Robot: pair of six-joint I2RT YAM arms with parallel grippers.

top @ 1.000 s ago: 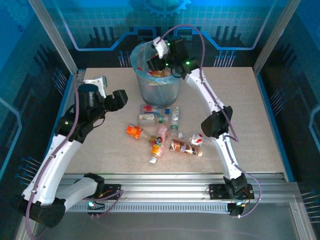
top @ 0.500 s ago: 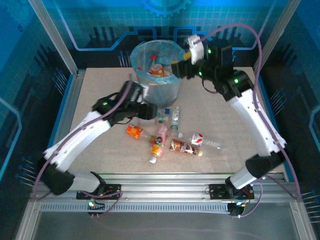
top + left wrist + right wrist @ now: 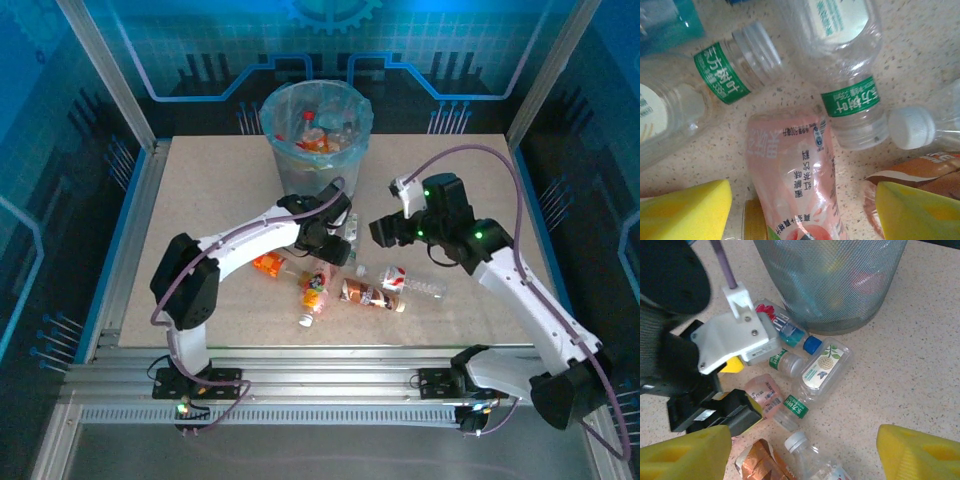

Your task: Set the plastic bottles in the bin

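Several bottles already lie inside the round grey bin with its blue liner (image 3: 312,172); about eight small plastic bottles (image 3: 370,294) are left just in front of it. The left gripper (image 3: 800,215), open, is above a pink-labelled clear bottle (image 3: 790,160); the right gripper (image 3: 802,455) hangs open and empty beside the bin.

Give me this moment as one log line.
left gripper: open, above pink bottle | right gripper: open, empty | bin: partly filled

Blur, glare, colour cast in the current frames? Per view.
Top external: sharp, strong blue cast from the backdrop, table evenly lit. Left wrist: labels legible, highlights on the pink bottle, yellow pads out of focus. Right wrist: bin mesh crisp, near pads soft.
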